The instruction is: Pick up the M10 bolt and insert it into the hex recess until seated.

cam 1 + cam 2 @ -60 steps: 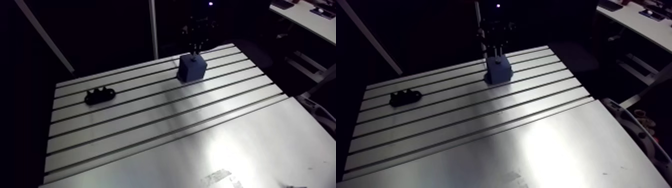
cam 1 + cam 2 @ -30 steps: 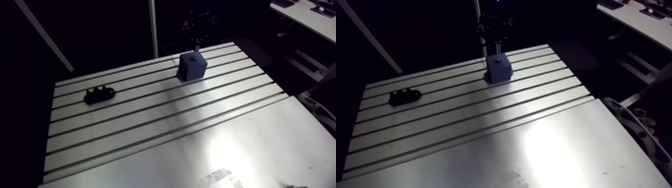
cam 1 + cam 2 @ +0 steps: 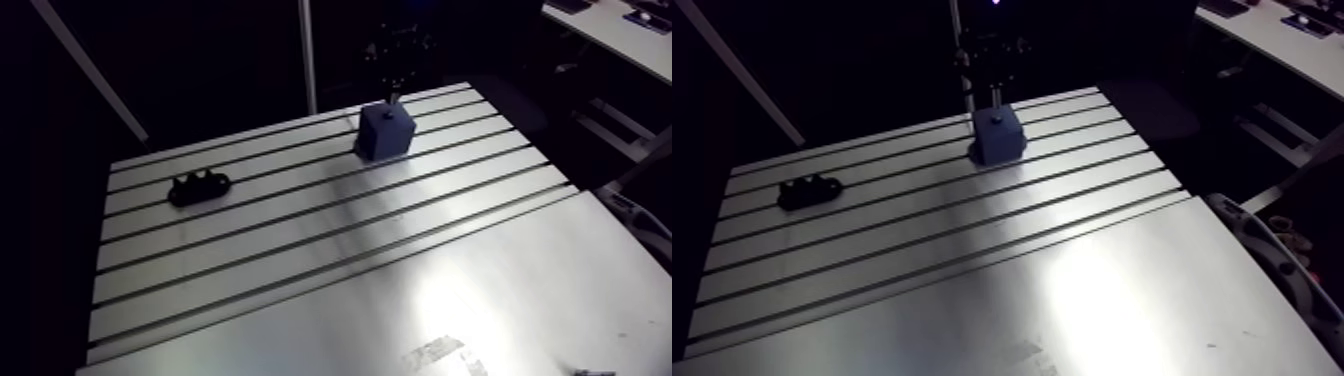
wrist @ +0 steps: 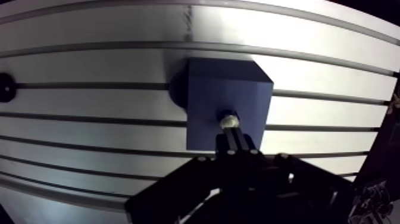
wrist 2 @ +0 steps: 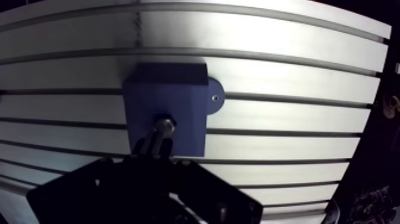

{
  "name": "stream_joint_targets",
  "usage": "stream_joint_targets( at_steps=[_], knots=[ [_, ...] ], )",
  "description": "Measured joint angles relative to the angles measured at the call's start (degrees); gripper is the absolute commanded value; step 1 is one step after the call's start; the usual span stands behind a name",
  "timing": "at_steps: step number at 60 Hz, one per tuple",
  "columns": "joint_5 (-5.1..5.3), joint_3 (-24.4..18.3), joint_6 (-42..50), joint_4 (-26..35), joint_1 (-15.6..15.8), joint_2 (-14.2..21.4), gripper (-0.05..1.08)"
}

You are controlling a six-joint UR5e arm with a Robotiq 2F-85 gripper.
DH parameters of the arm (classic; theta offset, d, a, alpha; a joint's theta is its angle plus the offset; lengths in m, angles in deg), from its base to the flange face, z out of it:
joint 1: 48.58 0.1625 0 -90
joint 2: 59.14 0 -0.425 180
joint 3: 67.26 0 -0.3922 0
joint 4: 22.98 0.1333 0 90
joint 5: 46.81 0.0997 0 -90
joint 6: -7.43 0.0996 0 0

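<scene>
A blue block point(image 4: 208, 95) stands on the slotted table point(image 3: 330, 260), near its far edge. My gripper point(image 4: 232, 132) hangs right over the block's top face. Its two narrow fingers point(image 4: 237, 142) are close together, and the M10 bolt point(image 4: 228, 120) shows as a shiny round end at their tips. I cannot tell whether the bolt's lower part sits in the recess, because the bolt and fingers cover it. In the arm view the gripper point(image 3: 394, 97) is a little above the block point(image 3: 385, 132).
A small black fixture point(image 3: 199, 187) lies at the table's left side, far from the block. The block has a round blue tab point(image 5: 215, 97) at its base. The black fixture's round end lies over one slot, off to the gripper's side.
The gripper has risen a little from the block's top, where its tips stood earlier. The block and the black fixture have stayed in place.
</scene>
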Motion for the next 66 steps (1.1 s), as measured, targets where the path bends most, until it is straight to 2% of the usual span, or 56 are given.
stream_joint_targets(
  at_steps=[66],
  knots=[
    [-0.48, 0.6, -0.4, -0.6, 0.0, -1.0, 1.06]
  ],
)
